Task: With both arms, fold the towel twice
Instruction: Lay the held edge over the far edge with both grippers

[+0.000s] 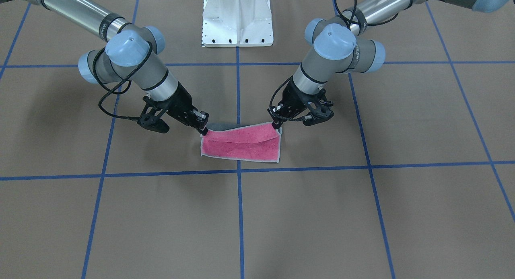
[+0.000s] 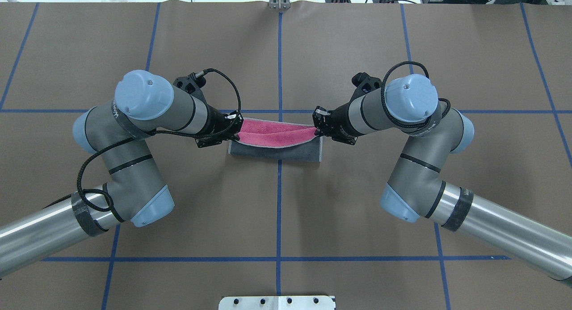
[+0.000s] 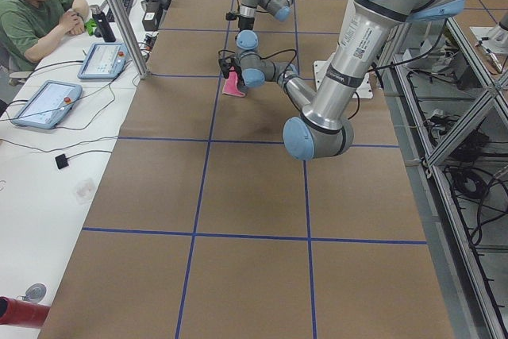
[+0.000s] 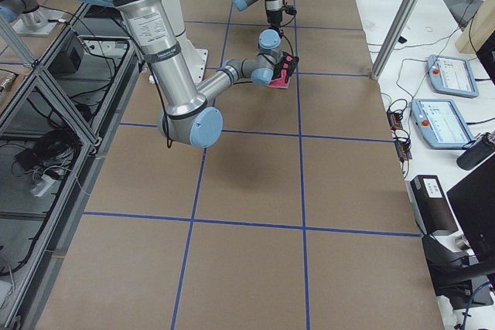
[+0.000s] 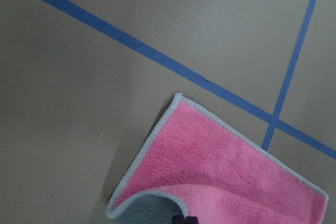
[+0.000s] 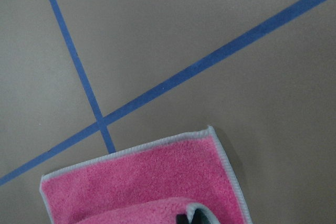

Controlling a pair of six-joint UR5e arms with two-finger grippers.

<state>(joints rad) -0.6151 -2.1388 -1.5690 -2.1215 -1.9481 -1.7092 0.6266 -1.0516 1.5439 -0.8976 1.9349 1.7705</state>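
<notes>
The towel (image 1: 241, 148) lies at the table's middle, pink face up, partly doubled over. Its dark grey underside (image 2: 277, 152) shows past the raised edge, nearest the robot. My left gripper (image 2: 237, 127) is shut on one corner of the raised edge, which is on the right in the front view (image 1: 277, 126). My right gripper (image 2: 318, 130) is shut on the other corner (image 1: 204, 130). The edge sags between them, a little above the flat part. Both wrist views show pink cloth under a grey-bordered curl: the left wrist view (image 5: 210, 171) and the right wrist view (image 6: 142, 182).
The white pedestal base (image 1: 237, 17) stands at the robot's side of the brown table with its blue tape grid (image 2: 279, 203). An operator (image 3: 32, 13) and touch pendants (image 4: 445, 121) are on side tables beyond the far edge.
</notes>
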